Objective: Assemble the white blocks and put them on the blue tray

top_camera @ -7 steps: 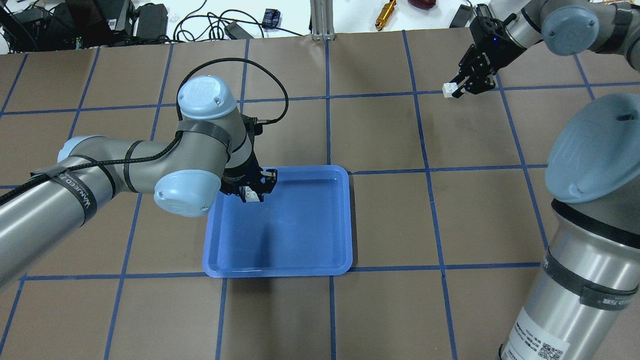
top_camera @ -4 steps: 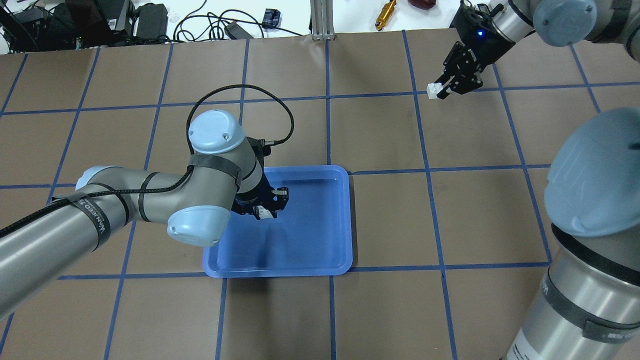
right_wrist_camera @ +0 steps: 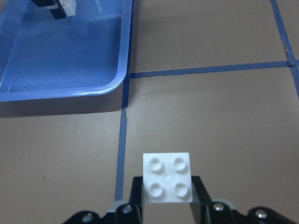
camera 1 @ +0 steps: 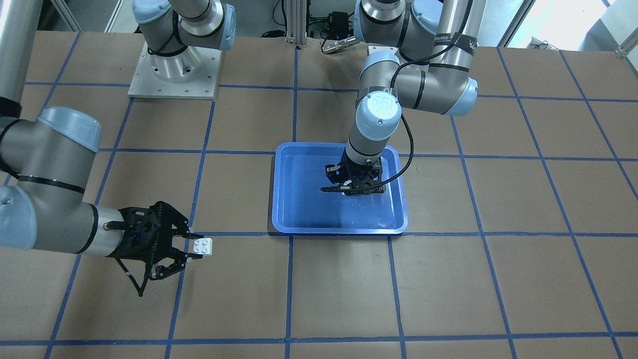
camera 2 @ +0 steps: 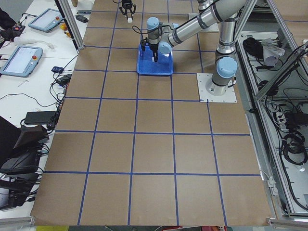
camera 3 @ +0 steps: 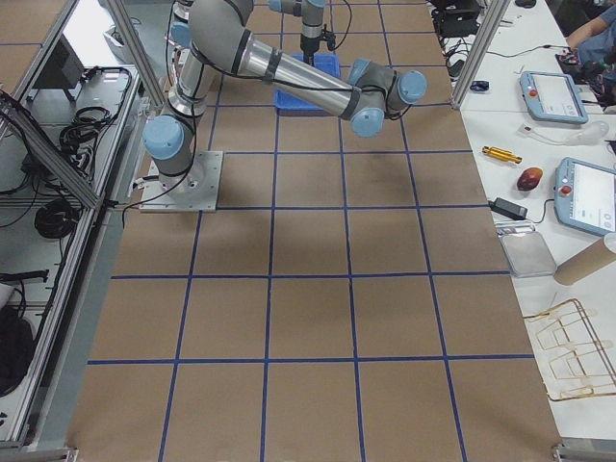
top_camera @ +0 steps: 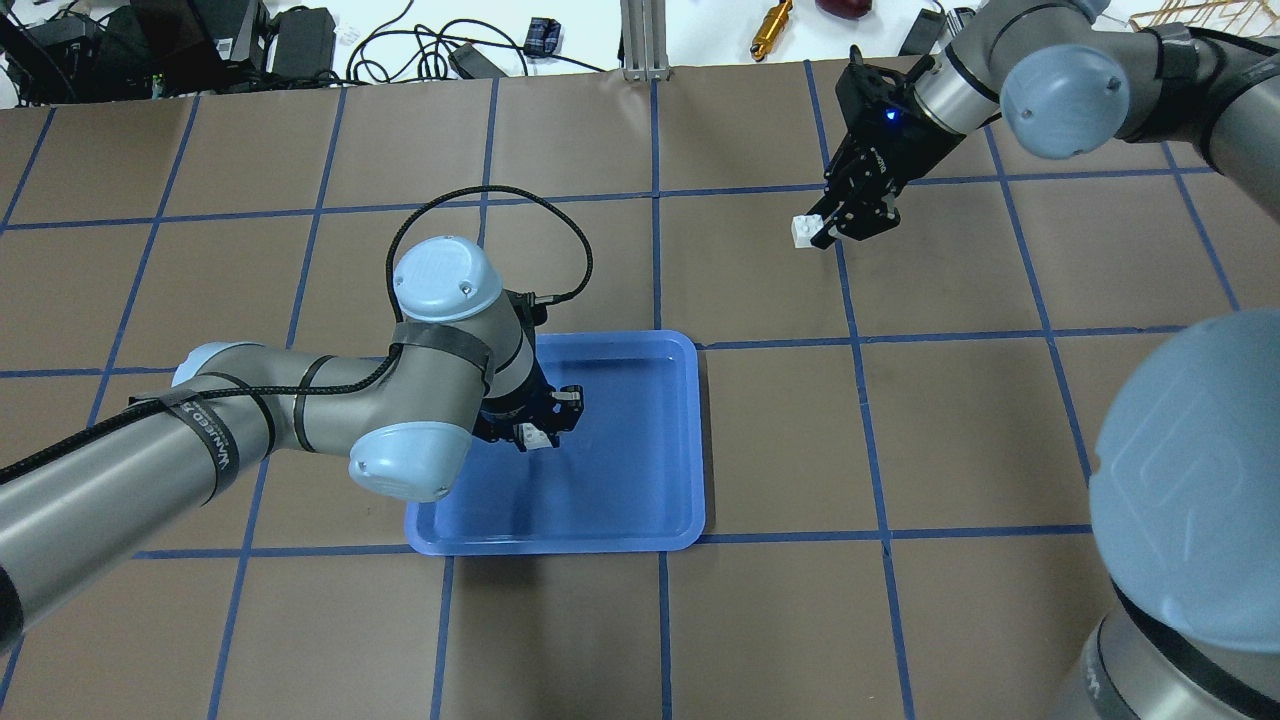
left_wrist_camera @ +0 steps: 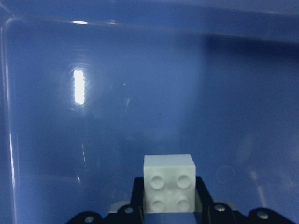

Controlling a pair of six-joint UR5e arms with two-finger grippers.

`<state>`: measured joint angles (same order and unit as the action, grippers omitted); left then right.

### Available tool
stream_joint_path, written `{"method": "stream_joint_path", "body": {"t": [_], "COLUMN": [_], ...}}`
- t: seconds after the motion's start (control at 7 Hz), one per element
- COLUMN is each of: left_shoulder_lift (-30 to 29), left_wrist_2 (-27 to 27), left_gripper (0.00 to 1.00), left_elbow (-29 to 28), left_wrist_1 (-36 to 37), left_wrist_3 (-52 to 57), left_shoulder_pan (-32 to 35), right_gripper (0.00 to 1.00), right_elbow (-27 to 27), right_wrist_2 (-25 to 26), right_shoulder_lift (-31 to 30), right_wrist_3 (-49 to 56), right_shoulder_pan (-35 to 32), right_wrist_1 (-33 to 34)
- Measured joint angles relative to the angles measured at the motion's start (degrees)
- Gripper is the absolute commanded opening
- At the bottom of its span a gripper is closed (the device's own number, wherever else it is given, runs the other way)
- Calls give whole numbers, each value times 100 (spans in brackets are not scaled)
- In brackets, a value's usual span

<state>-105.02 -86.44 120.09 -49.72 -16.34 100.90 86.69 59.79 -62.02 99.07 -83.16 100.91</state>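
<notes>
Mid-frame, my left gripper (top_camera: 537,433) clamps a white block (left_wrist_camera: 169,183) over the blue tray (top_camera: 650,500); right gripper (top_camera: 813,232) clamps the second white block (right_wrist_camera: 167,177).

Blue tray (top_camera: 640,490) — glossy, smooth plastic, reflecting light. White blocks (right_wrist_camera: 167,177) — matt moulded plastic. Table covering (top_camera: 780,620): matt brown paper.
</notes>
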Motion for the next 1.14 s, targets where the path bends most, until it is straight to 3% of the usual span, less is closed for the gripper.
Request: {"method": "stream_joint_path", "body": {"t": [0.14,0.57,0.71,0.86,1.14], "left_shoulder_lift": [-47,-113,-54,-1,33], "left_wrist_2": [-1,19,37,194,759], "left_gripper": [79,84,79,68,37], "left_elbow": [3,-11,-69,-151,-193], "left_wrist_1": [-2,7,17,-39,-191], "left_wrist_3": [-16,-1,75,186,404], "left_shoulder_pan": [0,-13,-99,-295,-715], "right_gripper": [0,0,0,0,0], "right_elbow": [450,1816,2122,2333,2627], "right_wrist_2": [5,7,6,1,15], "right_shoulder_lift": [-181,-571,-715,-833,-943], "right_wrist_3": [-371,-1259,-1486,-1649,-1955], "right_shoulder_pan": [-174,-699,-815,-938,-1275], "right_wrist_1": [541,2655,3092,3277,3637]}}
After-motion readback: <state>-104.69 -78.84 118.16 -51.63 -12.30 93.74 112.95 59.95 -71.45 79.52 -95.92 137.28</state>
